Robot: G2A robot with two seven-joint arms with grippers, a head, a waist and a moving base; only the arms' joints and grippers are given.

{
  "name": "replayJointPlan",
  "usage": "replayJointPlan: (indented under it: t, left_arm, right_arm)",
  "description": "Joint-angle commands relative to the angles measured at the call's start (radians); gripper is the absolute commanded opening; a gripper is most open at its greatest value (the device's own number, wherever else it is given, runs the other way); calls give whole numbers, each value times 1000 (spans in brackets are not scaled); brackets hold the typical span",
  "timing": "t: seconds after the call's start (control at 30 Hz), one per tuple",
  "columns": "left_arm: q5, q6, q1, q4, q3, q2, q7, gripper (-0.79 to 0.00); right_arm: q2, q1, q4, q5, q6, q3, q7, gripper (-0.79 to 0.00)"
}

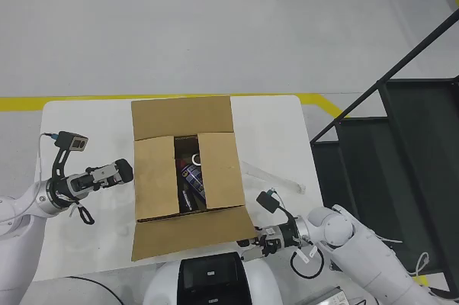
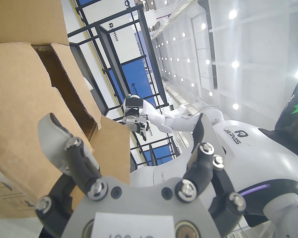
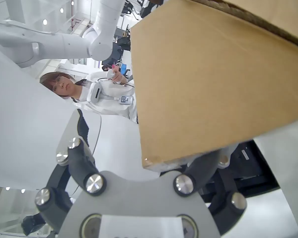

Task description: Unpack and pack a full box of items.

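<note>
Gently, side flaps (image 1: 218,171): push them out wide.
Left claw (image 1: 125,169): spread, beside the box (image 1: 182,114).
Right claw (image 1: 251,246): spread, by the near flap (image 1: 191,232).

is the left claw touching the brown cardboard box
Cannot tell. In the top view the left claw sits right at the side of the brown cardboard box with no plain gap; the left wrist view shows one finger overlapping it, contact unclear.

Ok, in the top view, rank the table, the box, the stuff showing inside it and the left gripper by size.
1. Table
2. Box, standing open
3. Items inside it, only partly in sight
4. Left gripper, about as big as that patch of items
</note>
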Motion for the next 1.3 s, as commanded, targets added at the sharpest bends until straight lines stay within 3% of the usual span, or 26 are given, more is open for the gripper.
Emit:
replayJointPlan:
  t: [0.0, 0.33, 0.5, 1.0, 1.27]
  left_arm:
    - [0, 0, 0, 0, 0, 0, 0, 0]
    - [0, 0, 0, 0, 0, 0, 0, 0]
    - [0, 0, 0, 0, 0, 0, 0, 0]
    - [0, 0, 0, 0, 0, 0, 0, 0]
    - [0, 0, 0, 0, 0, 0, 0, 0]
  right_arm:
    - [21, 14, -24, 17, -41, -27, -41, 0]
    - [113, 180, 14, 32, -237, -201, -237, 0]
    - [124, 281, 54, 93, -239, -266, -239, 0]
    - [53, 435, 262, 61, -236, -359, -264, 0]
    - [15, 472, 295, 10, -213, -394, -296, 0]
